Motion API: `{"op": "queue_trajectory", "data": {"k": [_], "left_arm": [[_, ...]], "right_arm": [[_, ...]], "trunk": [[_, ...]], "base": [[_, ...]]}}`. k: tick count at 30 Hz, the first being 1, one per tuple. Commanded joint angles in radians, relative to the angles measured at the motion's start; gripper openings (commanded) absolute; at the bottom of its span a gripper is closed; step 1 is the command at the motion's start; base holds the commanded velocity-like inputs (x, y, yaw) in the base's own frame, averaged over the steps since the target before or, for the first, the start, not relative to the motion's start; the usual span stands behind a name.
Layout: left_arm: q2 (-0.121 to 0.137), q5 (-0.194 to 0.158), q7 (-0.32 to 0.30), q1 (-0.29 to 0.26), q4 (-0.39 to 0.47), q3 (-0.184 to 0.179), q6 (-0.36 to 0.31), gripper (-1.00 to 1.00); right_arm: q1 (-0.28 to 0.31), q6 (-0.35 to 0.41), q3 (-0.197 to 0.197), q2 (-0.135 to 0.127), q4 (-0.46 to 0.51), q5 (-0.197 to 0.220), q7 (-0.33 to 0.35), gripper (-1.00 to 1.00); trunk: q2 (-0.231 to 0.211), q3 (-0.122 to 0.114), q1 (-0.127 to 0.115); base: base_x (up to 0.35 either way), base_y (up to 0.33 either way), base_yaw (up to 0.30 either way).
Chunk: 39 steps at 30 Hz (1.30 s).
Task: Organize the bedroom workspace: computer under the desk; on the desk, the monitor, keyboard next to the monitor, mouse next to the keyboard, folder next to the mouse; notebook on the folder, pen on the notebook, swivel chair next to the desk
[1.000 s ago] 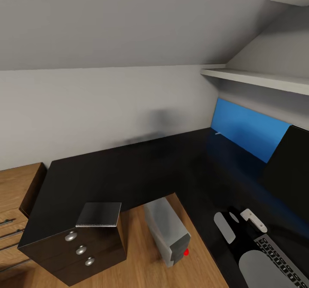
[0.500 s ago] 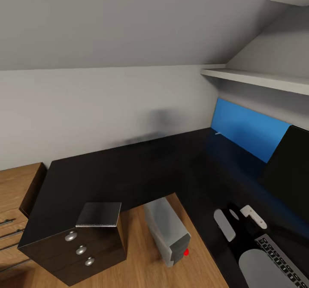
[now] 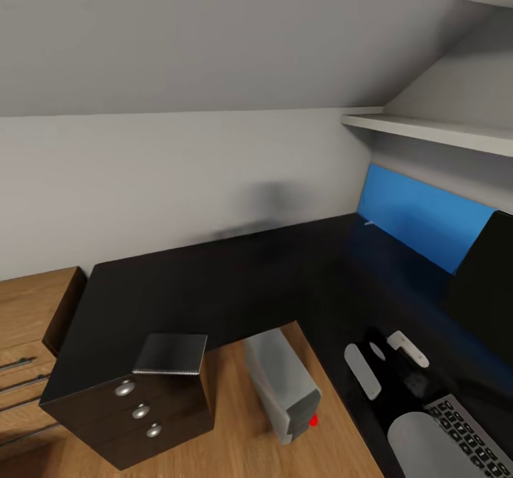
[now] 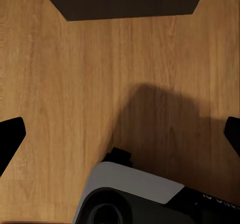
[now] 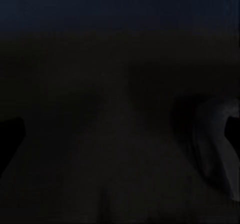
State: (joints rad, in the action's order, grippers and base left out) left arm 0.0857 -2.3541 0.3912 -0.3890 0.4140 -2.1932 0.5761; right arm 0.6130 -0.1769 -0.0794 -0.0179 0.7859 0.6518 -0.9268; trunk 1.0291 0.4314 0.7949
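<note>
The whole head view has shifted slightly, so the camera has turned, not the things. The notebook (image 3: 171, 354) lies on the desk (image 3: 214, 293) corner above the drawers; the computer (image 3: 281, 384) stands under it, the keyboard (image 3: 474, 435) at the right. The left gripper's (image 4: 120, 134) fingers (image 4: 10, 139) are spread apart over floor; the right's I cannot tell. Approach the notebook squarely and low.
</note>
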Motion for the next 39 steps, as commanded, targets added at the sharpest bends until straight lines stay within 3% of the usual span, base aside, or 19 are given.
{"op": "queue_trajectory", "data": {"k": [1, 10, 14, 18, 20, 21, 22, 24, 26, 29, 32, 36, 39], "left_arm": [[0.000, -0.002, 0.006, -0.002, 0.004, -0.008, 0.005, 1.00], [0.000, -0.002, 0.006, -0.002, 0.004, -0.008, 0.004, 1.00], [0.000, -0.002, 0.006, -0.002, 0.003, -0.008, 0.000, 1.00], [0.000, -0.002, 0.000, -0.002, 0.002, -0.008, -0.007, 1.00], [0.000, -0.002, 0.000, -0.002, 0.001, -0.008, -0.012, 1.00], [0.001, -0.002, -0.001, -0.002, 0.000, -0.007, -0.017, 1.00], [0.001, -0.002, -0.001, -0.002, -0.001, -0.007, -0.018, 1.00], [0.001, -0.002, -0.001, -0.002, -0.002, -0.006, -0.021, 1.00], [0.001, -0.002, -0.001, -0.002, -0.002, -0.005, -0.022, 1.00], [0.000, -0.002, -0.002, -0.002, -0.002, -0.005, -0.023, 1.00], [-0.011, -0.002, 0.001, -0.002, -0.002, -0.005, -0.024, 1.00], [-0.020, -0.002, 0.005, -0.002, -0.001, -0.005, -0.024, 1.00], [-0.023, -0.002, 0.006, -0.002, -0.001, -0.005, -0.024, 1.00]], "right_arm": [[0.000, -0.009, -0.013, 0.000, 0.001, 0.010, -0.005, 1.00], [-0.001, -0.014, -0.136, 0.028, -0.002, 0.009, -0.005, 1.00], [-0.002, -0.013, -0.223, 0.044, -0.002, 0.009, 0.001, 1.00], [-0.002, -0.014, -0.403, 0.065, -0.025, 0.013, 0.005, 1.00], [-0.002, -0.014, -0.428, 0.076, -0.043, 0.014, 0.006, 1.00], [-0.002, -0.015, -0.451, 0.102, -0.077, 0.014, 0.008, 1.00], [-0.002, -0.016, -0.456, 0.113, -0.091, 0.014, 0.008, 1.00], [-0.002, -0.023, -0.469, 0.161, -0.176, 0.012, 0.028, 1.00], [-0.002, -0.054, -0.478, 0.192, -0.286, 0.010, 0.091, 1.00], [-0.002, -0.111, -0.487, 0.192, -0.396, 0.010, 0.195, 1.00], [-0.004, -0.215, -0.490, 0.192, -0.603, 0.011, 0.375, 1.00], [-0.019, -0.264, -0.487, 0.192, -0.697, 0.012, 0.444, 1.00], [-0.071, -0.293, -0.486, 0.192, -0.720, 0.010, 0.469, 1.00]], "trunk": [[0.001, 0.001, 0.000], [0.001, -0.002, 0.000], [0.001, -0.003, 0.000], [0.001, -0.004, 0.000], [0.001, -0.004, 0.000], [0.001, -0.004, 0.000], [0.001, -0.004, 0.000], [0.001, -0.004, 0.000], [0.001, -0.004, 0.000], [0.001, -0.004, 0.000], [0.001, -0.004, 0.000], [0.001, -0.004, 0.000], [0.001, -0.004, 0.000]], "base": [[0.000, 0.000, 0.243], [0.000, 0.000, 0.260], [0.000, 0.000, 0.267], [0.000, 0.000, 0.275], [0.000, 0.000, 0.278], [0.000, 0.000, 0.280], [0.000, 0.000, 0.280], [0.000, 0.000, 0.281], [0.000, 0.000, 0.281], [0.000, 0.000, 0.283], [0.000, 0.000, 0.286], [0.000, 0.000, 0.289], [0.000, 0.000, 0.289]]}}
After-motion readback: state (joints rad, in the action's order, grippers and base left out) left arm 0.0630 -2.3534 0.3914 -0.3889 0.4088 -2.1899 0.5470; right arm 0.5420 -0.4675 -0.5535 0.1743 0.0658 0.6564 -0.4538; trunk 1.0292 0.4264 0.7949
